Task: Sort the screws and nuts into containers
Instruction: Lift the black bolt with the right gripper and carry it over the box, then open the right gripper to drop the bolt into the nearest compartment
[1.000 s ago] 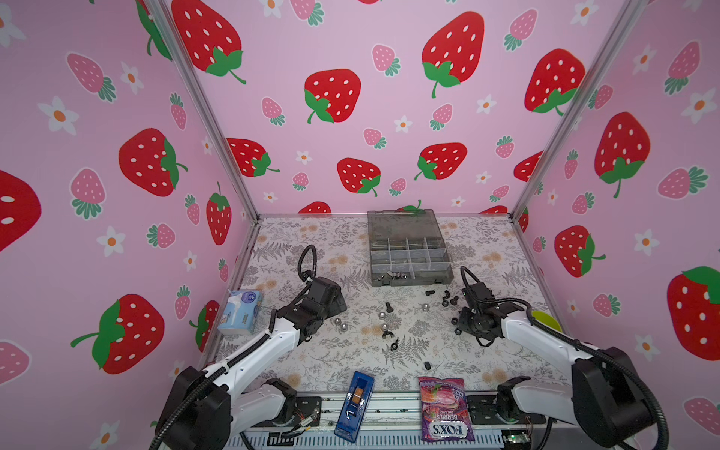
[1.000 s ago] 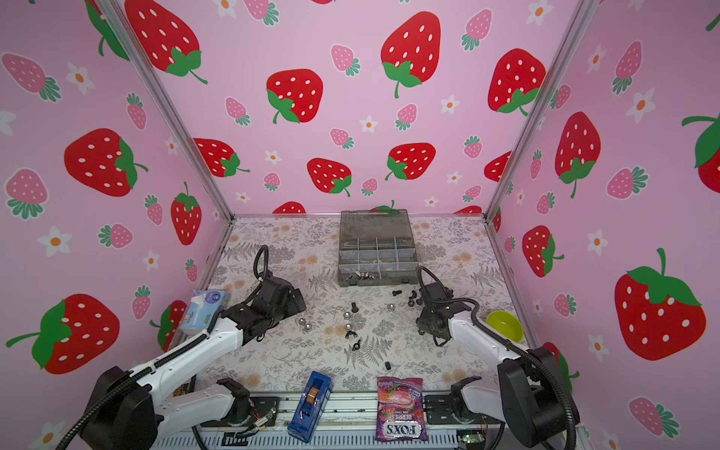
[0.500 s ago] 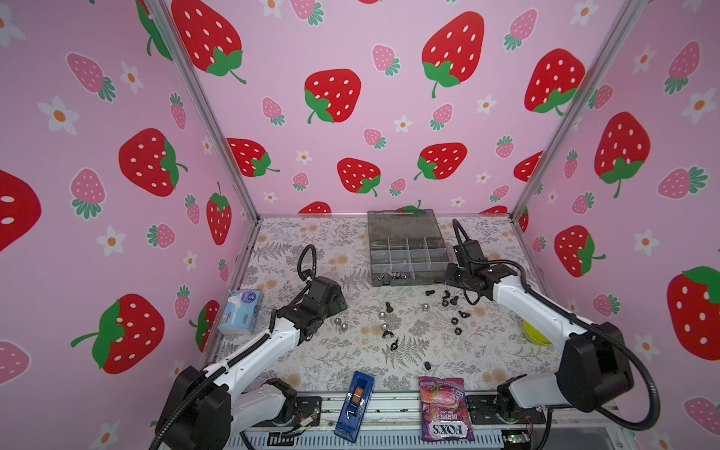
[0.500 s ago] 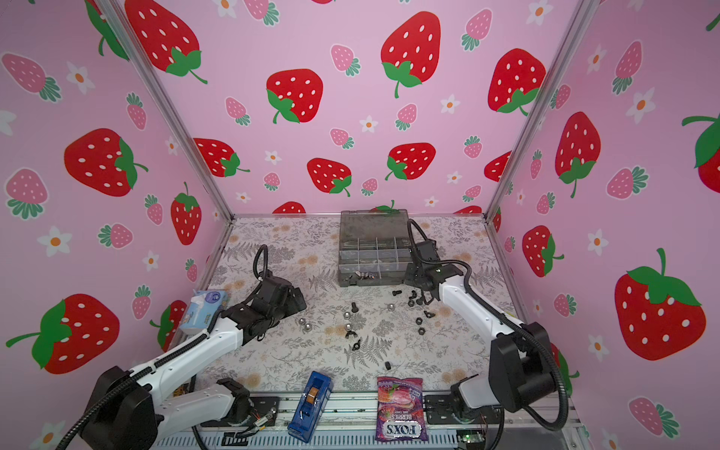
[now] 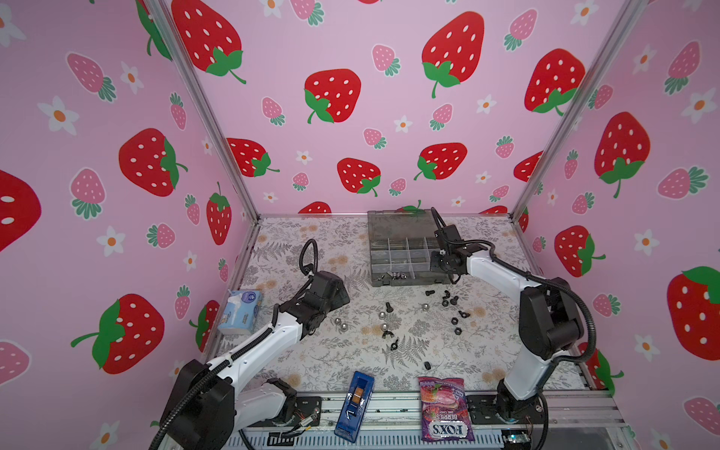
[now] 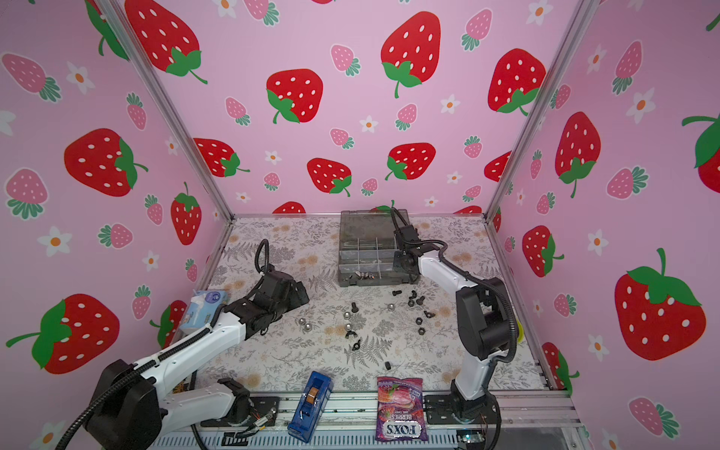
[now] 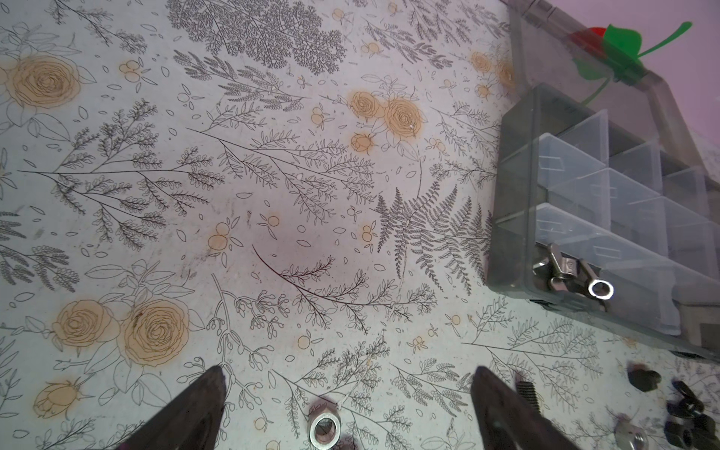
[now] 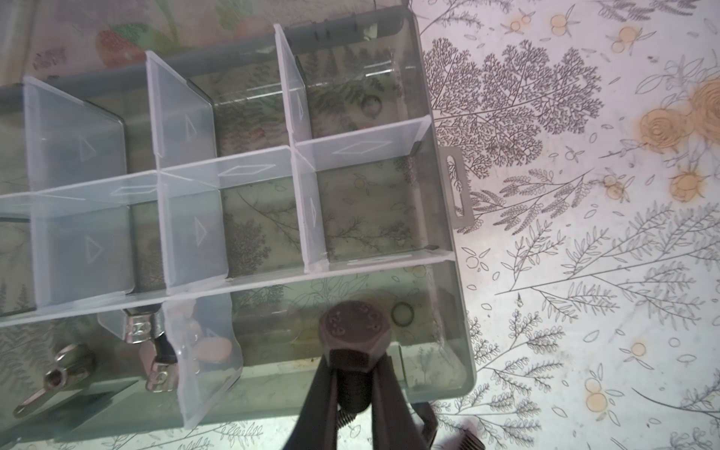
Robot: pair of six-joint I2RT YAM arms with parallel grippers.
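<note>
- The right gripper (image 8: 356, 364) is clamped on a black hex-head screw (image 8: 354, 327), pinching its shank just under the head, above an end cell of the containers (image 8: 448, 272).
- The screw looks light, rigid and smooth. It would likely bounce on the hard plastic, so a low release suits it.
- Silver winged nuts (image 8: 144, 331) lie in the neighbouring cell.
- The left gripper (image 7: 348, 374) is spread wide above a silver nut (image 7: 324, 426).
- The table (image 5: 311, 249) is flat and fern-printed, so the loose black pieces (image 5: 448, 300) blend into the pattern.
- Strawberry walls (image 5: 350, 117) close in three sides.
</note>
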